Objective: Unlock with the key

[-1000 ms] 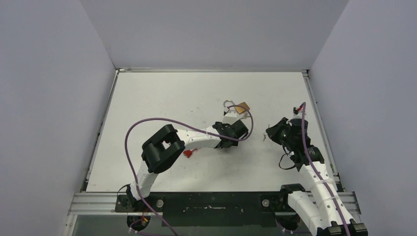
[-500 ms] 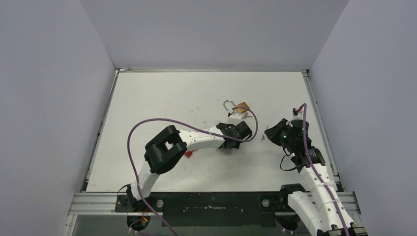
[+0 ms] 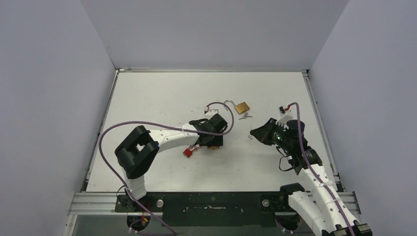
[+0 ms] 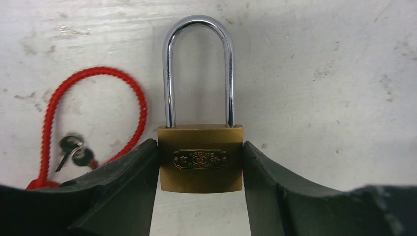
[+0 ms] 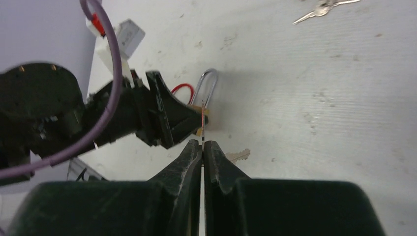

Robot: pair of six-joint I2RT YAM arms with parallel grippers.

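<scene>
A brass padlock [image 4: 200, 174] with a silver shackle is held just off the table, and my left gripper [image 4: 200, 147] is shut on its body, one finger against each side. From above, this gripper [image 3: 212, 141] is at the table's middle with the padlock [image 3: 212, 146] under it. My right gripper [image 5: 202, 143] is shut on a key [image 5: 202, 123], seen edge-on and pointing at the held padlock [image 5: 208, 83], with a gap between them. In the top view the right gripper [image 3: 253, 132] is to the right of the left one.
A red cord loop [image 4: 93, 78] with small keys [image 4: 74, 150] lies left of the held padlock. A second brass padlock [image 3: 241, 107] and loose keys [image 3: 246, 116] lie farther back. White walls enclose the table on three sides.
My left arm has swung left and nearer, away from the padlock at the back. My right gripper has moved left toward it, still shut on the key.
</scene>
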